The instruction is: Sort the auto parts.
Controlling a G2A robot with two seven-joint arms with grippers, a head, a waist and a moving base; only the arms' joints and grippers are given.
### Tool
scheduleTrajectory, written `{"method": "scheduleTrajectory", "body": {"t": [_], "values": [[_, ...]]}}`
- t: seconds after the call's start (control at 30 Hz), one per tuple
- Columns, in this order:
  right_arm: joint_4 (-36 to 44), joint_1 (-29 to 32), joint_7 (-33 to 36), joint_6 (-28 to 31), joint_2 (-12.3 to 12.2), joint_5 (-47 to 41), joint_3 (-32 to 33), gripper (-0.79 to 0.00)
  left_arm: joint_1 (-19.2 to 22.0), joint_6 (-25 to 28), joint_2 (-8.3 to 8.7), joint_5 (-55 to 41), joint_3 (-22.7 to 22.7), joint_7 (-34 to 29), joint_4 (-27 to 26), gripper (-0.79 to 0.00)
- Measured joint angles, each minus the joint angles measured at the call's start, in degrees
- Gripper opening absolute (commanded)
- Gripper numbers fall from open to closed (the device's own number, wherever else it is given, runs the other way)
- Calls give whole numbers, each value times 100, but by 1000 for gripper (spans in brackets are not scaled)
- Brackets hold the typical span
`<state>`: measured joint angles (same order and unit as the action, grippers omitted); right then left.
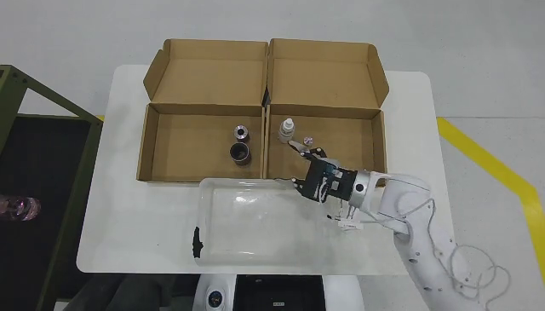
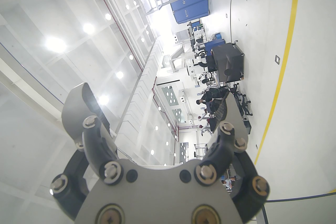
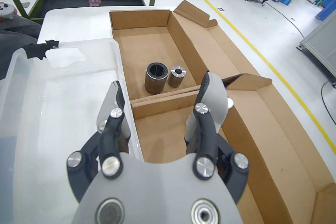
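- Two open cardboard boxes sit side by side along the far edge of the table (image 1: 119, 183), lids folded back. They are the left box (image 1: 146, 153) and the right box (image 1: 379, 145).
- At the table's near edge, a clear bin (image 1: 255, 226) lies touching the front walls of both boxes. Black tape (image 1: 197, 243) marks its near left corner.
- Inside the left box, a dark bushing (image 1: 239, 151) stands upright near the wall shared with the right box. A smaller steel cylinder (image 1: 241, 131) stands just beside it on the far side.
- Inside the right box, a small pale part (image 1: 288, 127) stands at the far left corner, with a smaller piece (image 1: 307, 141) near it.
- The right gripper (image 3: 162, 83) hangs over the line where the bin meets the right box. Its jaws are spread wide with nothing between them, one finger (image 3: 116, 96) above the bin's rim and the other over the box.
- The left gripper (image 2: 156, 92) points up toward the hall ceiling, jaws wide apart and empty.
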<state>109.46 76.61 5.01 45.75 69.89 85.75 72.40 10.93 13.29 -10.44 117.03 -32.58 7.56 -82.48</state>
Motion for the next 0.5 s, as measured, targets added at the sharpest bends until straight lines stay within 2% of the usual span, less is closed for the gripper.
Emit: {"method": "scheduleTrajectory", "body": {"t": [0.27, 0.5], "values": [[109, 953, -1155, -561, -142, 406, 800, -219, 0, 0, 0, 0, 0, 0, 0, 0], [120, 1677, -1886, -854, -238, 474, 1506, -169, 0, 0, 0, 0, 0, 0, 0, 0]]}}
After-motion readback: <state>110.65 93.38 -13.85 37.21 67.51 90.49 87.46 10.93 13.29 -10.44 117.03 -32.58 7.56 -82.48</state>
